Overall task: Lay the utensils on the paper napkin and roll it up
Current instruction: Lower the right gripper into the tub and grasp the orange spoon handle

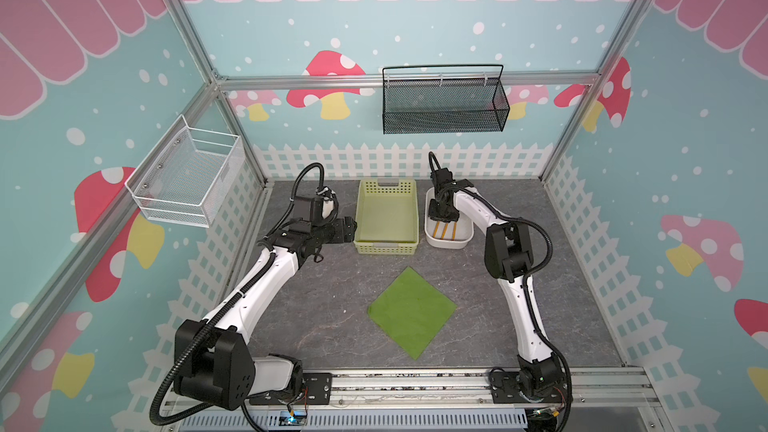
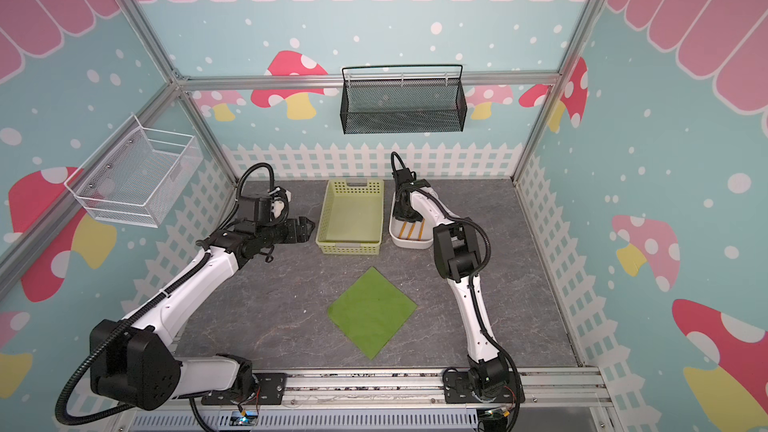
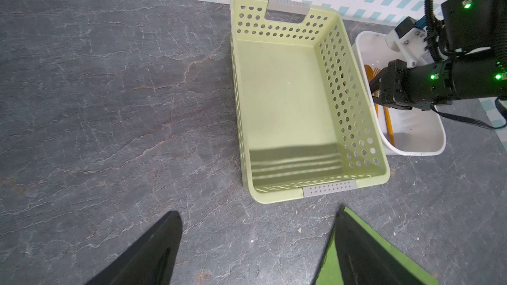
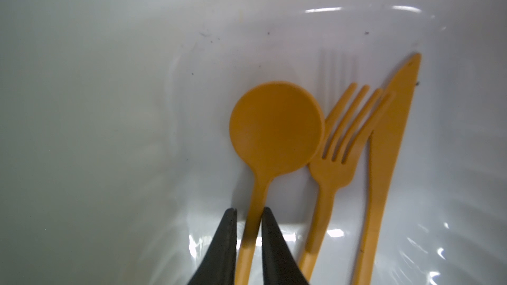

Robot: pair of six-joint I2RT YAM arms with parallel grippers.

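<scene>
Left hand (image 1: pixel 348 229) hangs released just beside the basket (image 1: pixel 387 218). The napkin (image 1: pixel 412 312) lies flat on the bench (image 1: pixel 324 305), bare. Right of the basket, the dish (image 1: pixel 461 238) holds spoon (image 4: pixel 275 127), fork (image 4: pixel 337 160) and knife (image 4: pixel 384 160). The right hand (image 4: pixel 249 210) straddles the spoon's handle; I cannot tell whether it grips.

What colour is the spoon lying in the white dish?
Orange. The spoon shows best in the right wrist view.

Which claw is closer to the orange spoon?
The right one. The right gripper is down in the white dish, straddling the handle of the spoon. The left gripper hangs open on the far side of the yellow-green basket, away from the dish.
</scene>
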